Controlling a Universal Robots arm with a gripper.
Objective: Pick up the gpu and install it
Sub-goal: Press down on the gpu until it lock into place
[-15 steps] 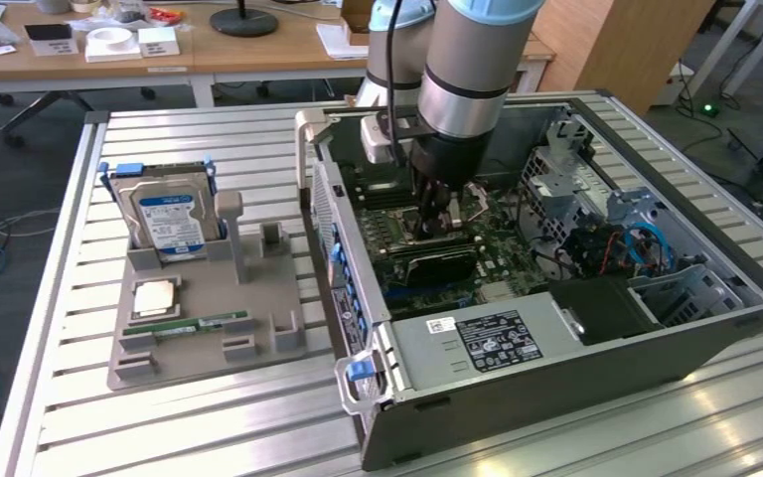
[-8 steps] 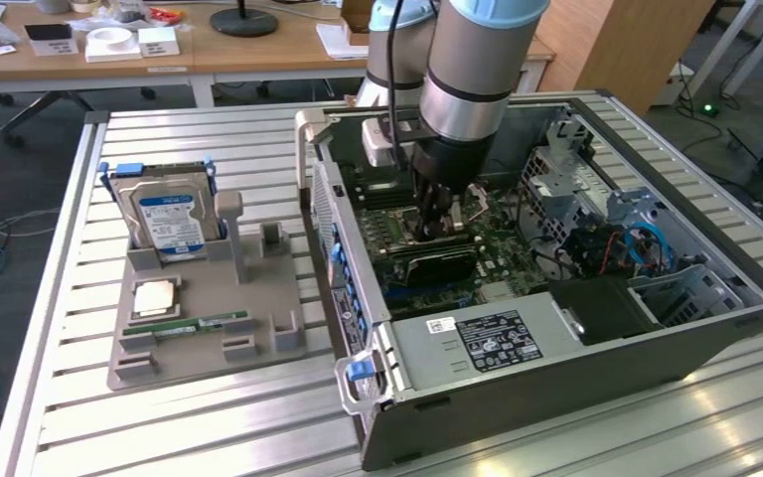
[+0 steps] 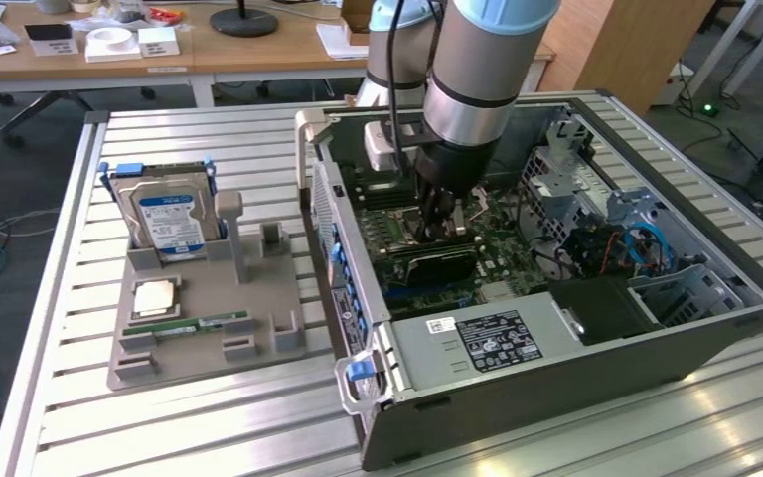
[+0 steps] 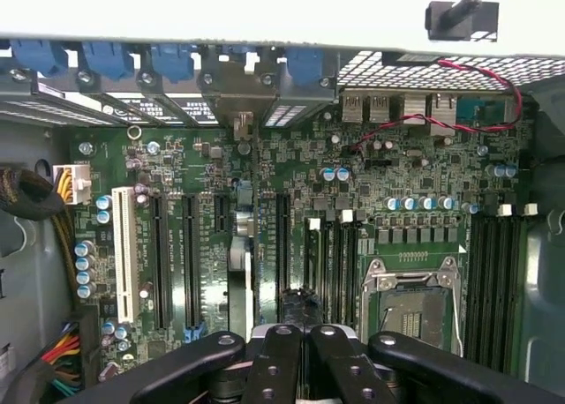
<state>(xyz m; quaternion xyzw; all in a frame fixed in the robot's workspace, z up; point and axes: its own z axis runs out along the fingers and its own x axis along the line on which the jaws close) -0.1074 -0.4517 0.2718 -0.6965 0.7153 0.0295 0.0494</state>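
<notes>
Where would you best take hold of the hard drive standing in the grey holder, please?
Probably its upper half, from straight above: the hard drive stands upright with its lower part in a slot of the grey holder, leaving the top free. Close across the flat labelled face and back.

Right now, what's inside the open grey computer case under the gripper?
A green motherboard with black slots and an empty CPU socket; the shut gripper covers the board just below it.
</notes>
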